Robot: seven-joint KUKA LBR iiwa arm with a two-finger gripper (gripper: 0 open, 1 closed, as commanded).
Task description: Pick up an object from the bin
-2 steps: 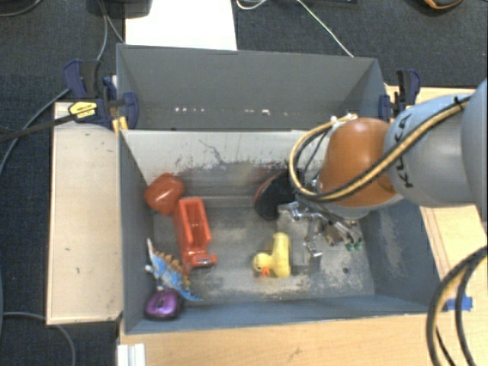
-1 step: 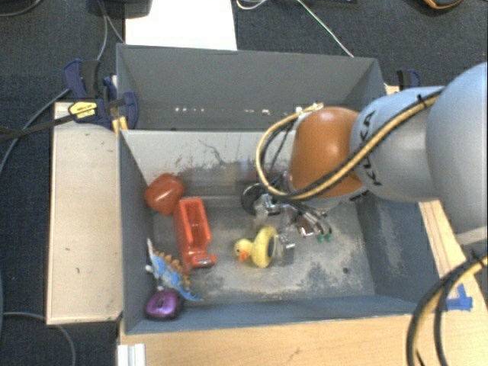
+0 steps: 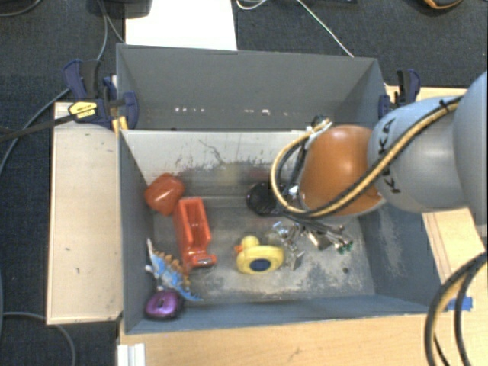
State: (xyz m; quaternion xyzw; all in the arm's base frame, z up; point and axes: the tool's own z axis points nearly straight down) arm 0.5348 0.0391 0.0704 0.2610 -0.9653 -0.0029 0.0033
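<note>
The claw (image 3: 303, 244) hangs low over the floor of the grey metal bin (image 3: 229, 90), right of the middle, tucked under the arm's rounded orange wrist cover and its looped cables. From where I stand I cannot tell how far open it is, and I see nothing held in it.

Just beside it on its left lies a yellow rubber duck with a blue patch on its side (image 3: 258, 258), flat on the floor towards the front wall; whether the claw touches it I cannot make out. Behind the duck, half under the orange cover, sits a small black round thing (image 3: 258, 198).

Further left there is a long orange-red plastic block (image 3: 193, 231) lying lengthwise, with a rounded red-orange lump (image 3: 164, 193) at its far end. In the front left corner lie a blue spiky toy creature (image 3: 171, 273) and, touching it, a purple rounded piece (image 3: 162, 305).
</note>
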